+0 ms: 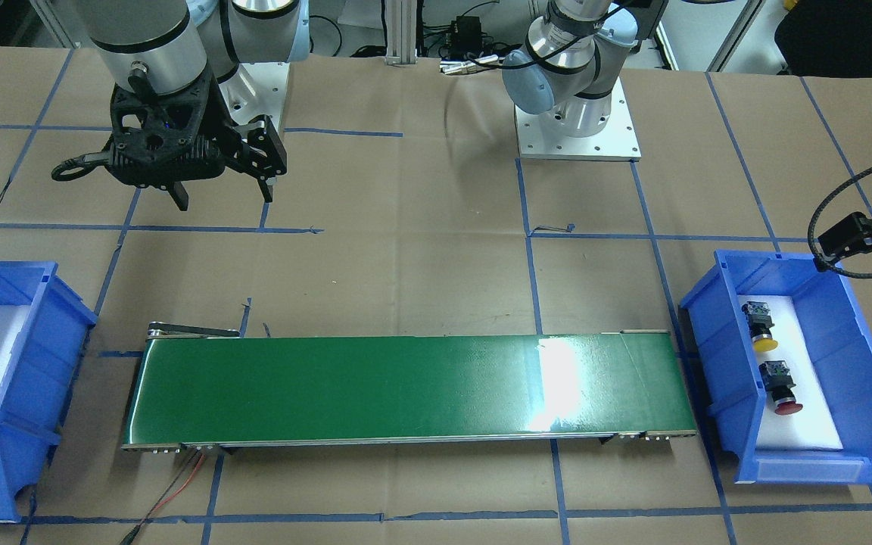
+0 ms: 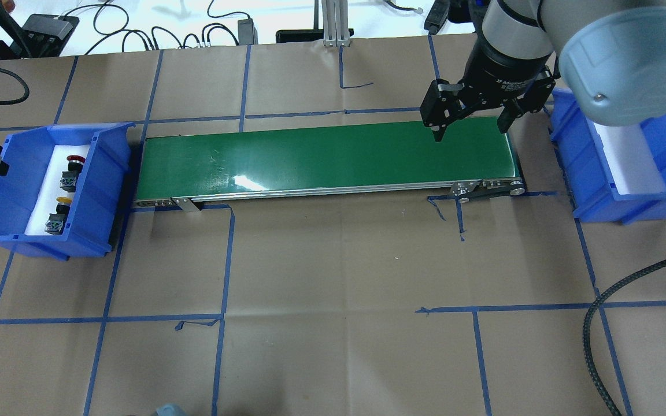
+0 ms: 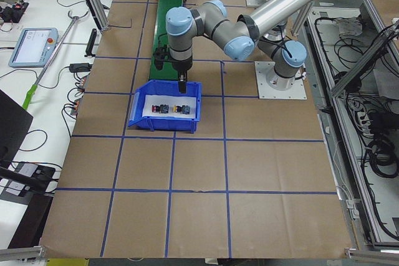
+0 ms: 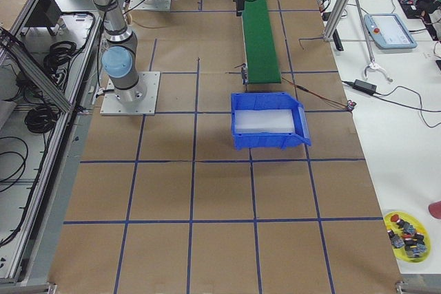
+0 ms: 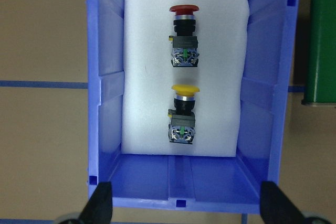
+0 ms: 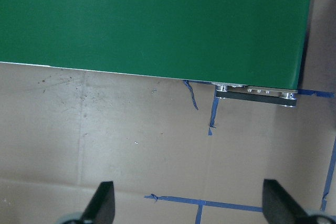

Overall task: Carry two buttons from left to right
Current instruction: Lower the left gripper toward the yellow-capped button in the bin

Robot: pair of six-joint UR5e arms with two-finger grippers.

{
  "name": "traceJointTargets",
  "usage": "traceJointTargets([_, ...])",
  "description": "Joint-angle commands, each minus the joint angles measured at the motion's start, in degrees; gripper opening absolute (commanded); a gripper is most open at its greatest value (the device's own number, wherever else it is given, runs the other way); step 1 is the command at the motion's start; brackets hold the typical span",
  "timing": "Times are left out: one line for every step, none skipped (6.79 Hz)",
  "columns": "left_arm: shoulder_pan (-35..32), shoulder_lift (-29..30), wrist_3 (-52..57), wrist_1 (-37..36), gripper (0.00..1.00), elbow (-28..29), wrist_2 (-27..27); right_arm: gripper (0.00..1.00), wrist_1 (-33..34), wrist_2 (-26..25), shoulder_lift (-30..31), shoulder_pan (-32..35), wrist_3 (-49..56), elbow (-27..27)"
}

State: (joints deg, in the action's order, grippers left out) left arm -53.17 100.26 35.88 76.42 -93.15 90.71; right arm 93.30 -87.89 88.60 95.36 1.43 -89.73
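Two buttons lie on white foam in the blue left bin (image 2: pixel 104 173): the red button (image 2: pixel 71 169) farther from the robot, the yellow button (image 2: pixel 57 215) nearer. In the left wrist view the red button (image 5: pixel 184 38) and yellow button (image 5: pixel 182 114) lie with their caps pointing up the frame. My left gripper (image 5: pixel 186 205) is open and empty, hovering above the bin's end wall. My right gripper (image 2: pixel 472 127) is open and empty above the table beside the right end of the green belt (image 2: pixel 321 159).
The green conveyor belt (image 1: pixel 406 390) runs between the two bins. The blue right bin (image 2: pixel 628 167) holds only white foam. A black cable (image 2: pixel 605 323) loops over the table at the near right. Blue tape lines cross the brown table cover.
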Motion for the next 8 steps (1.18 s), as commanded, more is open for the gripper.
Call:
traceJointTargets([-0.4, 2.7, -0.5, -5.2, 1.0, -2.0, 0.0, 1.0, 0.0, 0.5, 0.0, 0.0, 0.1, 0.0])
traceJointTargets([-0.4, 3.2, -0.5, -10.6, 1.0, -5.0, 0.0, 1.0, 0.1, 0.5, 0.1, 0.0, 0.1, 0.1])
traceJointTargets([-0.5, 3.3, -0.7, -13.7, 1.0, -7.2, 0.0, 1.0, 0.1, 0.5, 0.1, 0.0, 0.3, 0.1])
traceJointTargets([-0.6, 3.5, -1.2, -14.8, 1.0, -8.4, -0.1, 1.0, 0.1, 0.5, 0.1, 0.0, 0.3, 0.1])
traceJointTargets([-0.7, 4.8, -1.3, -15.5, 1.0, -8.5, -0.5, 1.0, 0.1, 0.6, 0.1, 0.0, 0.2, 0.1])
traceJointTargets([-1.1, 6.8, -1.2, -17.4, 1.0, -8.7, -0.7, 1.0, 0.0, 0.7, 0.1, 0.1, 0.3, 0.1])
traceJointTargets([-1.0, 8.4, -0.8, -18.6, 1.0, -8.8, -0.8, 1.0, 0.0, 0.6, 0.1, 0.1, 0.4, 0.1])
traceJointTargets([-1.1, 10.1, -0.8, -18.6, 1.0, -8.9, -0.7, 1.0, 0.0, 0.6, 0.1, 0.0, 0.4, 0.1])
